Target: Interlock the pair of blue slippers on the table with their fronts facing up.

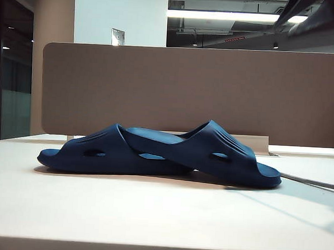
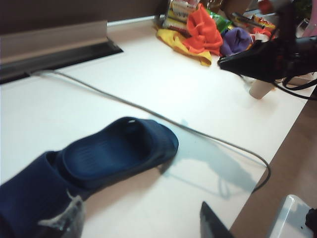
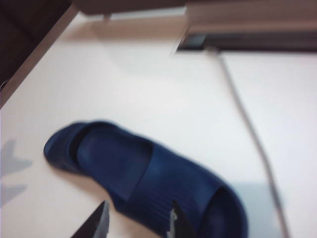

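Lying nested heel-into-strap across the middle of the white desk, the pair of blue slippers runs its long axis side to side in the exterior view, one toe pointing left and the other right, both soles down and straps up. The left slipper has its heel tucked under the strap of the right slipper, which rides tilted on top of it.

Neither arm touches the footwear. The right gripper hangs well above the strap of the slipper under its wrist camera, its two fingers parted around empty air and holding nothing; the blurred frame shows the slipper's length running diagonally away from it. The left gripper hovers over the other end of the pair, its fingers spread wide and empty, with a slipper's open heel bed stretching away toward a grey cable that crosses the desk.

A heap of coloured cloths sits near the far edge by the brown partition.

Judged from these views, the right gripper is the nearer one, poised over the ribbed strap.
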Tool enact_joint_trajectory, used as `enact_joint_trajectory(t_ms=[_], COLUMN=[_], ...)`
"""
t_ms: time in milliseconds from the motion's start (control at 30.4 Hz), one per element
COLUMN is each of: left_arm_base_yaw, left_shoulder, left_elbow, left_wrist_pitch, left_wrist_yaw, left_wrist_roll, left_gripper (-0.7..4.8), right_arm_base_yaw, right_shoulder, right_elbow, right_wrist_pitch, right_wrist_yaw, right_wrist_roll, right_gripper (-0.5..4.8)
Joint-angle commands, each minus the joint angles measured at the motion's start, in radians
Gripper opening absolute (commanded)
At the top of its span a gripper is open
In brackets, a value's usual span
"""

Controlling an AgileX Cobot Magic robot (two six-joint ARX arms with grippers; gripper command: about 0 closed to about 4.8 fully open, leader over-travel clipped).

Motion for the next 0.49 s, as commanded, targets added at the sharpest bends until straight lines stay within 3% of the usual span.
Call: enact_joint_trajectory(t_ms=[33, 329, 494], left_arm_base_yaw=[-0.001, -0.001, -0.001], left_shoulder=[-0.001, 0.049, 0.126], left_elbow=[-0.026, -0.077, -0.079], left_wrist_pitch=[0.022, 0.058, 0.063], left_wrist_yaw=[0.001, 0.003, 0.029], left_wrist_roll=[0.0, -0.008, -0.026], left_gripper=[2.99, 2.99, 2.99], right_arm_base_yaw=[-0.001, -0.013, -0.014], right_shoulder=[0.037, 0.155, 0.231], right_elbow=[0.004, -0.011, -0.038], right_wrist_pitch=[0.0, -0.013, -0.013], right_wrist_yaw=[-0.055, -0.205, -0.254], right_wrist_roll=[0.003, 0.022, 0.024], right_gripper=[1.57, 1.59, 1.86])
